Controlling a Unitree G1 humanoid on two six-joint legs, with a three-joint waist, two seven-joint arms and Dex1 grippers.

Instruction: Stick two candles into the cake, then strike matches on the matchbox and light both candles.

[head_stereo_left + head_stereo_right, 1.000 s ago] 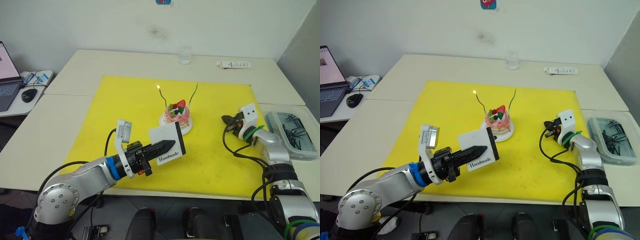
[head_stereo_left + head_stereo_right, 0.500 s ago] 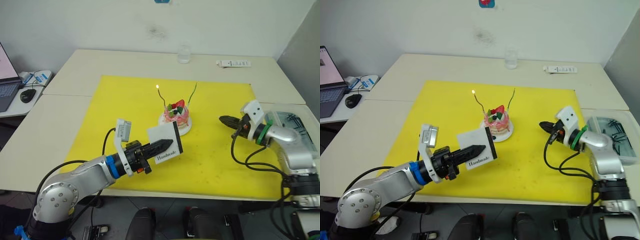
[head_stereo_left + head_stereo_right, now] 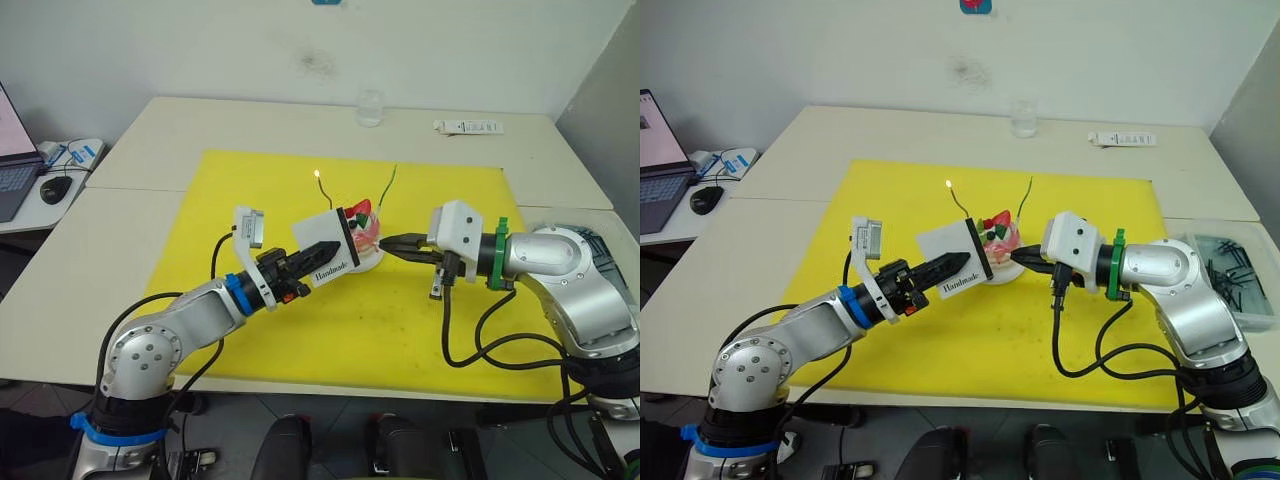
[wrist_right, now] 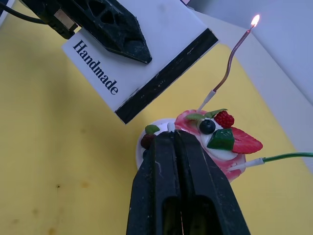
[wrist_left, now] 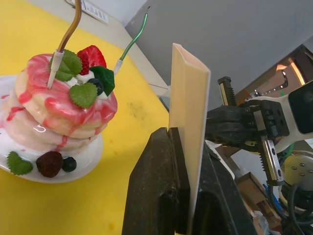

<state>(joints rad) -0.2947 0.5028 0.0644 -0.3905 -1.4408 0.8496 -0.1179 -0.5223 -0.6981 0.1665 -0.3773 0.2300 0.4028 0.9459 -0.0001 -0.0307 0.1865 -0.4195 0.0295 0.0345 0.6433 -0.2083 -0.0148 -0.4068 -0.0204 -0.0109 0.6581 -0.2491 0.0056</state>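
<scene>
The pink cake (image 3: 368,226) sits on its white plate (image 3: 372,262) in the middle of the yellow mat. Two candles stand in it: the left candle (image 3: 325,196) burns with a small flame, and the green one (image 3: 389,184) is unlit. My left gripper (image 3: 335,247) is shut on the white "Handmade" matchbox (image 3: 331,258), held up tilted just left of the cake with its black strip (image 4: 166,73) facing the right arm. My right gripper (image 3: 385,240) is shut, its tips up at the cake's right side, well above the plate. I cannot make out a match between its fingers (image 4: 161,186).
The yellow mat (image 3: 250,200) covers the table's middle. A clear glass (image 3: 369,108) and a white bar (image 3: 467,127) lie at the back. A clear bin (image 3: 1232,275) of dark sticks stands at the right edge. A laptop (image 3: 655,150) and mouse (image 3: 708,200) are far left.
My right arm has swung left from near the bin to the cake. My left arm has moved the matchbox forward, close to the cake's left side.
</scene>
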